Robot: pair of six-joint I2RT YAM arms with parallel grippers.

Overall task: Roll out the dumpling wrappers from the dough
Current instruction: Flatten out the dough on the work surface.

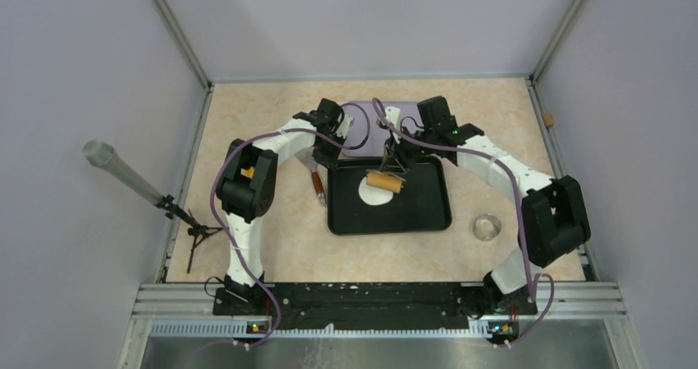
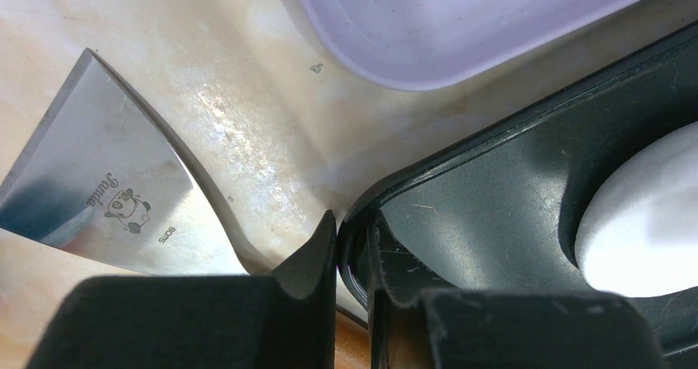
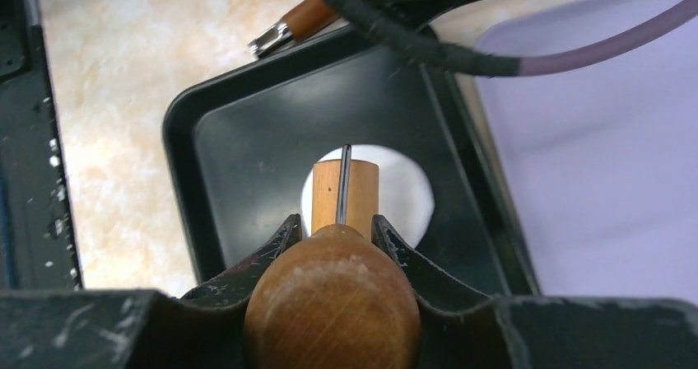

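Observation:
The dough (image 1: 372, 193) is a flat round white sheet in the black tray (image 1: 428, 212). A wooden rolling pin (image 1: 385, 181) lies across its far edge. My right gripper (image 1: 396, 160) is shut on the pin's rounded handle (image 3: 333, 299); the roller (image 3: 346, 194) rests on the dough (image 3: 407, 196). My left gripper (image 1: 323, 155) is shut on the tray's far-left rim (image 2: 355, 245), one finger (image 2: 317, 249) outside, one inside. The dough's edge (image 2: 650, 221) shows at the right of the left wrist view. No separate small wrappers are in view.
A lilac tray (image 1: 370, 122) lies just behind the black tray, also in both wrist views (image 2: 461, 23) (image 3: 609, 163). A steel scraper (image 2: 99, 188) with a brown handle (image 1: 317, 183) lies left of the tray. A glass dish (image 1: 486, 226) stands to the right. A tripod (image 1: 193, 231) stands at the left wall.

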